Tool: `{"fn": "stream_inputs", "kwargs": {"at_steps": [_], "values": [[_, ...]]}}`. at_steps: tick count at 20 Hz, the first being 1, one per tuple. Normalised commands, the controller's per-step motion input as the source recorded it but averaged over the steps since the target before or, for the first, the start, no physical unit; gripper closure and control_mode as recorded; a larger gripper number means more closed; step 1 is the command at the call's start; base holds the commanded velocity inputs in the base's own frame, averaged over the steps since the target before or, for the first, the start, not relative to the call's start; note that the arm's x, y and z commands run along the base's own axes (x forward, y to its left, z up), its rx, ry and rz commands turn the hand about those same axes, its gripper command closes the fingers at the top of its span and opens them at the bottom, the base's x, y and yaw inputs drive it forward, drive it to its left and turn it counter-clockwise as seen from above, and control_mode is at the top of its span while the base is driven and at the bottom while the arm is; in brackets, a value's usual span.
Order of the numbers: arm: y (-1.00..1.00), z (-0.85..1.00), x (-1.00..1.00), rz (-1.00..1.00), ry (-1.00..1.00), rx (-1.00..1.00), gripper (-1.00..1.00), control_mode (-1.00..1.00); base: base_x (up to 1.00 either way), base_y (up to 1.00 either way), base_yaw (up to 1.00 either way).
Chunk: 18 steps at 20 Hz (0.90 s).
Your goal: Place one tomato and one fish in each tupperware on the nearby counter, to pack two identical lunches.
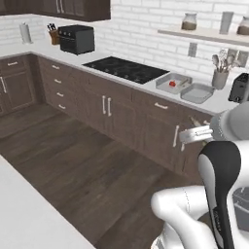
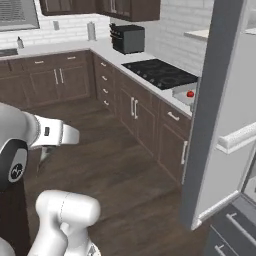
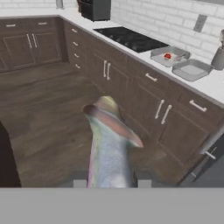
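Note:
My gripper [image 3: 112,183] is shut on a long pale, iridescent fish [image 3: 109,140] that sticks out ahead of the fingertips over the wooden floor. The hand [image 1: 194,134] hangs in front of the dark cabinet fronts, short of the counter [image 1: 146,87]. Two light-grey tupperware trays lie side by side on the counter past the cooktop. The nearer-left tupperware [image 3: 168,57] [image 1: 171,81] holds a red tomato [image 3: 167,56] [image 1: 172,83]. The other tupperware [image 3: 191,70] [image 1: 197,92] looks empty. The tomato [image 2: 190,93] also shows in the right base view.
A black cooktop [image 1: 125,69] lies left of the trays, with a black oven box [image 1: 76,39] and a knife block [image 1: 52,34] farther left. A utensil holder [image 1: 220,78] and black toaster [image 1: 239,87] stand right of the trays. A tall grey panel [image 2: 220,100] rises at right.

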Motion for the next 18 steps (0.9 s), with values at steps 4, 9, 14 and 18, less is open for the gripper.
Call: {"fn": "stream_inputs", "kwargs": {"at_steps": [4, 9, 14, 18], "values": [[0.00, 0.00, 0.00, 0.00, 0.00, 0.00, 1.00, 1.00, 1.00, -0.04, 0.14], [0.00, 0.00, 0.00, 0.00, 0.00, 0.00, 1.00, 1.00, 1.00, 0.00, -0.02], [0.00, 0.00, 0.00, 0.00, 0.00, 0.00, 1.00, 1.00, 1.00, 0.00, -0.43], [0.00, 0.00, 0.00, 0.00, 0.00, 0.00, 1.00, 1.00, 0.94, 0.12, -0.63]]}}
